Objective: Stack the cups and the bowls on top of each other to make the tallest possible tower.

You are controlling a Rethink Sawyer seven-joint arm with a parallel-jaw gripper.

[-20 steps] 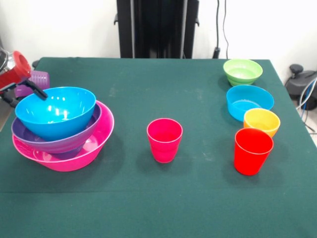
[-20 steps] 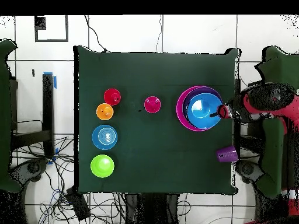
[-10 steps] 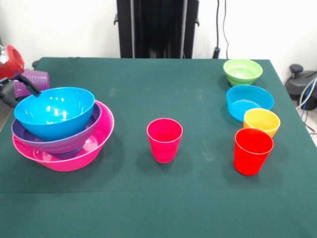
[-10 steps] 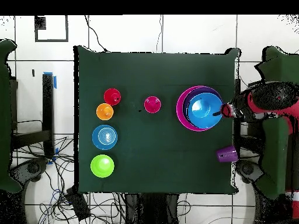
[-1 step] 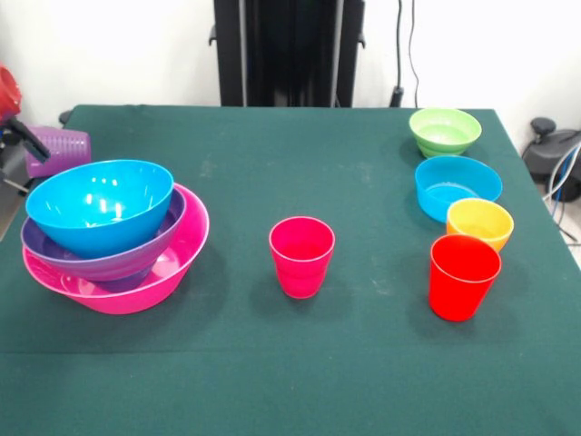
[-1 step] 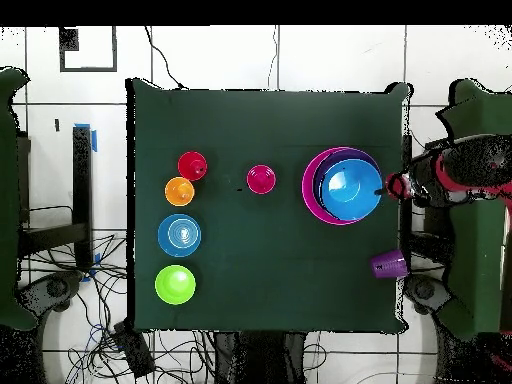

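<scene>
- The tool (image 5: pixel 20 138) has moved back since a second ago. It was at the rim of the blue bowl (image 5: pixel 100 204) and now it sits off the left edge of the counter (image 5: pixel 272 363), apart from the bowl.
- In the overhead view the tool (image 6: pixel 393 186) is just past the counter's edge, beside the tower (image 6: pixel 342 186).
- Nothing else has moved.
- The tool is spread. It is cut off at the picture's edge and holds nothing that I can see.
- The tower is the blue bowl inside the purple bowl (image 5: pixel 109 259), inside the big pink bowl (image 5: pixel 172 268). It stands on the left of the counter in the front view.
- The purple cup (image 5: pixel 62 145) lies on its side behind the tower, partly hidden.
- The pink cup (image 5: pixel 301 256) stands alone in the middle.
- On the right, in a row: green bowl (image 5: pixel 445 131), cyan bowl (image 5: pixel 457 187), orange cup (image 5: pixel 479 222), red cup (image 5: pixel 464 276). The red cup hides part of the orange cup.
- No writing can be read anywhere.
</scene>
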